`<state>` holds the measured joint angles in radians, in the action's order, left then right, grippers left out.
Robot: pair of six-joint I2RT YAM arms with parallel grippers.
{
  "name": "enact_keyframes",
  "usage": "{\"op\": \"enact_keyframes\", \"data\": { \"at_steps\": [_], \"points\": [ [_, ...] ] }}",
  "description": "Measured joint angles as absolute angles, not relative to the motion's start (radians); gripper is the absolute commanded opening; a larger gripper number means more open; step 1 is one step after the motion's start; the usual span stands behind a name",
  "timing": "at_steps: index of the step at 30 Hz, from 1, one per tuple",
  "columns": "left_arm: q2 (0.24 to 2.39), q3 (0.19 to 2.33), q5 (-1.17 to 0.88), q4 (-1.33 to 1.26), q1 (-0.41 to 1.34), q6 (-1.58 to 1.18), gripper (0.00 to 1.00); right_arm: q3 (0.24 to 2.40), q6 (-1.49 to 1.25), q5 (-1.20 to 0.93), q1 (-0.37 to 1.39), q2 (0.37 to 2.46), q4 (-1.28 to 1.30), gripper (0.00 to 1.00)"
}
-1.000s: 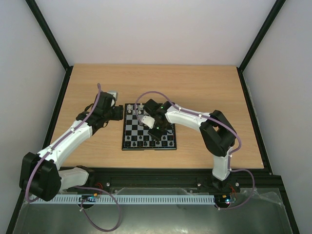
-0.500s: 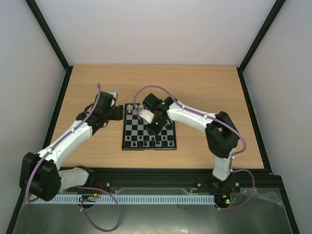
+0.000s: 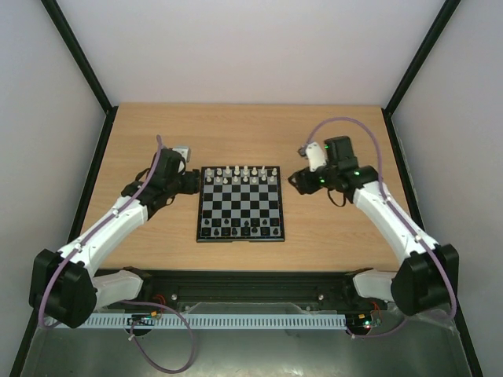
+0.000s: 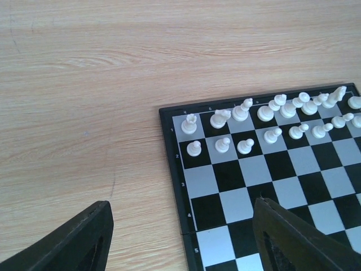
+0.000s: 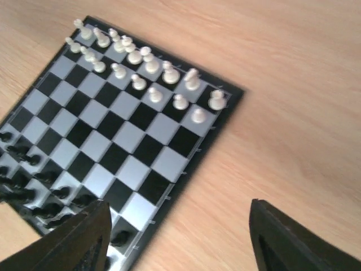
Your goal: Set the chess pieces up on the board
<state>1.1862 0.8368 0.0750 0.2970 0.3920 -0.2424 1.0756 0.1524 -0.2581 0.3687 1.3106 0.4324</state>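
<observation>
We see the board laid out, an arm at each side

The board (image 3: 240, 206) lies in the middle of the bench (image 3: 338, 228), with the white pieces (image 3: 240, 174) in two rows along its far edge and the black pieces (image 3: 240, 228) ranged along its near edge. The left jaws hover at the board's left edge near the far corner, spread apart and holding nothing. The right jaws hang over bare wood just right of the board, likewise released and empty
</observation>
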Motion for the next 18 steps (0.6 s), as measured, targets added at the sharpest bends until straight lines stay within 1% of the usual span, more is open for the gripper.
{"op": "enact_keyframes", "data": {
  "at_steps": [1,2,3,4,6,8,12,18],
  "points": [
    [1.185,0.837,0.076,0.298,0.396,-0.241,0.76,1.036,0.134,-0.273,0.327,1.275,0.403,0.87],
    [1.184,0.838,0.076,0.3,0.401,-0.241,0.82,1.003,0.112,-0.291,0.287,1.246,0.377,0.95],
    [1.183,0.844,0.078,0.309,0.407,-0.241,0.97,0.976,0.091,-0.313,0.243,1.219,0.349,1.0],
    [1.183,0.855,0.079,0.319,0.414,-0.242,0.99,0.959,0.067,-0.325,0.21,1.201,0.326,0.99],
    [1.181,0.884,0.081,0.328,0.423,-0.239,0.99,0.94,0.033,-0.337,0.145,1.174,0.277,0.99],
    [1.177,0.917,0.081,0.332,0.429,-0.244,0.99,0.939,-0.019,-0.327,0.118,1.159,0.232,0.99],
    [1.168,0.999,0.094,0.346,0.432,-0.245,0.99,0.959,-0.124,-0.276,0.116,1.153,0.2,0.98],
    [1.153,1.141,0.131,0.386,0.432,-0.236,0.99,1.067,-0.196,-0.21,0.116,1.122,0.204,0.99]
  ]
}}
